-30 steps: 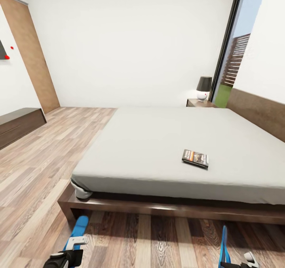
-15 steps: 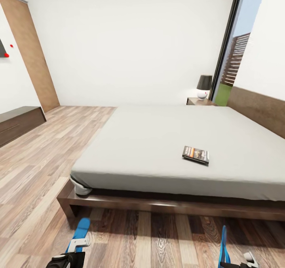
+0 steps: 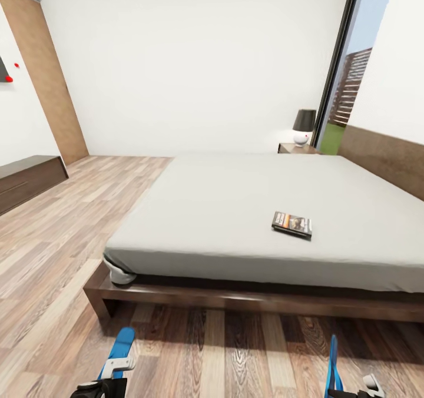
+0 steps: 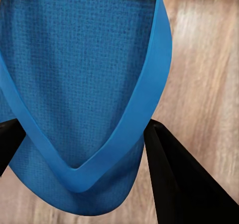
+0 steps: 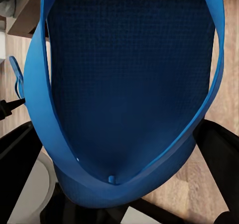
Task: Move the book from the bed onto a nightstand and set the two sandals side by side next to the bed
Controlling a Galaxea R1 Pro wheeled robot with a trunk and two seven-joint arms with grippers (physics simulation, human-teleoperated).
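Sandals (image 4: 84,94) (image 5: 129,84) are clamped, one in each gripper's fingers (image 4: 184,184) (image 5: 219,149); they should be lowered level, side by side, on floor (image 3: 235,351) beside bed (image 3: 253,209).

A big blue sandal (image 5: 129,84) sits between the two black fingers (image 5: 20,164) of the right gripper (image 5: 119,184). Brown wood floor (image 5: 226,124) lies behind the sandal.

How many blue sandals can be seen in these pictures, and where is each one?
2. One sandal is held in the left gripper, above the floor before the bed. The other sandal is held in the right gripper.
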